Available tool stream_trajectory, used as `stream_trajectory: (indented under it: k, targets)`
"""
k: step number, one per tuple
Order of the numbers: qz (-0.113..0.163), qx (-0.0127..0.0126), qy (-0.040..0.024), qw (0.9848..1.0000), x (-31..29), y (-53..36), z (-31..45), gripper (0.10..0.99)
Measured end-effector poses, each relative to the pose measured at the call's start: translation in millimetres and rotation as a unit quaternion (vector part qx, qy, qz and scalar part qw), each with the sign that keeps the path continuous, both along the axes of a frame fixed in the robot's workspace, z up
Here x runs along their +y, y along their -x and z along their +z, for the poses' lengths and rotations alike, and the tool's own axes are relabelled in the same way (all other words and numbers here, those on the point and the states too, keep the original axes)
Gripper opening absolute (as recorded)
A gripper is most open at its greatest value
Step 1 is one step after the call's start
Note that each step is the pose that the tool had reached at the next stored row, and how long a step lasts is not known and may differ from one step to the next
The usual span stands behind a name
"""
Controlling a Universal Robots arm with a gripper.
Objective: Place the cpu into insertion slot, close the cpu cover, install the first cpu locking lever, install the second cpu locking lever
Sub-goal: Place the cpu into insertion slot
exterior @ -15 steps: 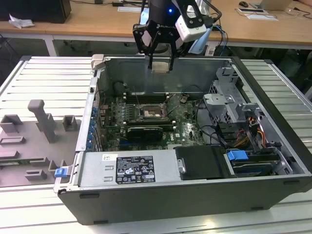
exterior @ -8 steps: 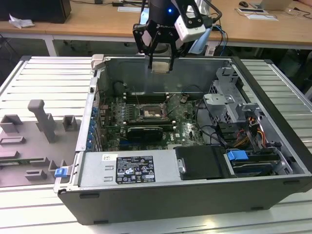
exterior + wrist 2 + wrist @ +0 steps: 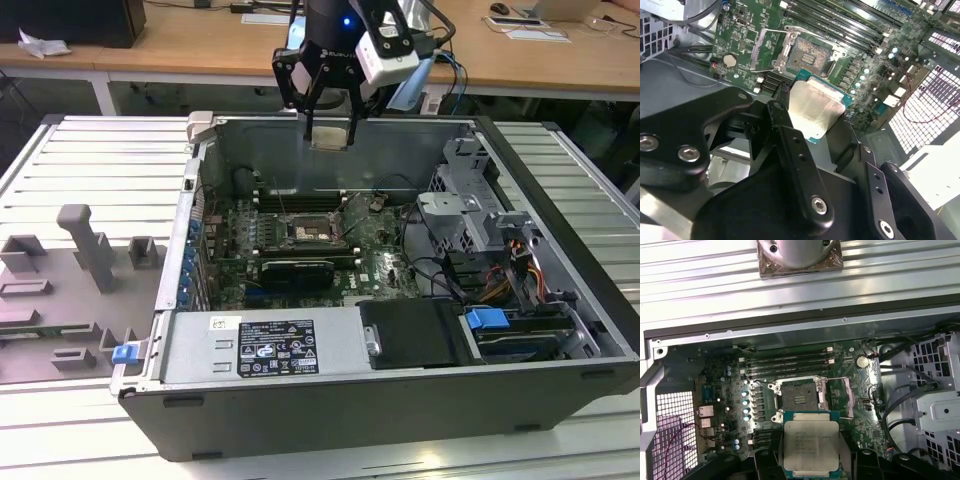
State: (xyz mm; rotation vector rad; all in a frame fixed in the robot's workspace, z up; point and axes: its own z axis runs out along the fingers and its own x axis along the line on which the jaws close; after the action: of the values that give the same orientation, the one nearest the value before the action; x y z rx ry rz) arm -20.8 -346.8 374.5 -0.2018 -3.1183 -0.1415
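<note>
My gripper [image 3: 330,130] has its jaws pinching the chip [image 3: 811,444] by two opposite edges, high above the open socket [image 3: 799,399] and well apart from it. I judge a slip or twist in that grip would land it askew on the socket, bending pins.

No print can be read. The black-and-white rectangular label [image 3: 275,348] on the silver metal power-supply box [image 3: 190,352] bears rows of small text and marks, all illegible. The flat, square, silvery-grey cpu [image 3: 811,442] carries faint engraved lines on its metal top, likewise unreadable.
</note>
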Motion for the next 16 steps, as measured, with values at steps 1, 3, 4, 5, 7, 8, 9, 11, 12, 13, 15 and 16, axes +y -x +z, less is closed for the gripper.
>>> stream_trajectory:
  k: [1,3,4,5,7,8,9,11,12,13,15,16]
  targets:
    - [-0.002,0.0000,0.0000,1.0000,0.0,0.0,0.0,0.537]
    - [-0.006,0.0000,0.0000,1.0000,0.0,0.1,0.0,0.537]
    - [-0.010,0.0000,0.0000,0.9999,0.0,0.1,0.0,0.537]
    - [-0.017,0.0000,0.0000,0.9998,0.0,0.2,-0.1,0.537]
    - [-0.028,0.0000,0.0000,0.9996,0.0,0.2,-0.2,0.537]
    - [-0.031,0.0000,0.0000,0.9995,0.0,0.3,-0.2,0.537]
    - [-0.036,0.0000,0.0000,0.9994,0.0,0.3,-0.2,0.537]
    - [-0.046,0.0000,0.0000,0.9989,0.0,0.3,-0.3,0.537]
    - [-0.049,0.0000,0.0000,0.9988,0.0,0.3,-0.3,0.537]
    - [-0.054,0.0000,0.0000,0.9985,0.0,0.3,-0.3,0.537]
    - [-0.061,0.0000,0.0000,0.9981,0.0,0.3,-0.4,0.537]
    - [-0.064,0.0000,0.0000,0.9980,0.0,0.3,-0.4,0.537]
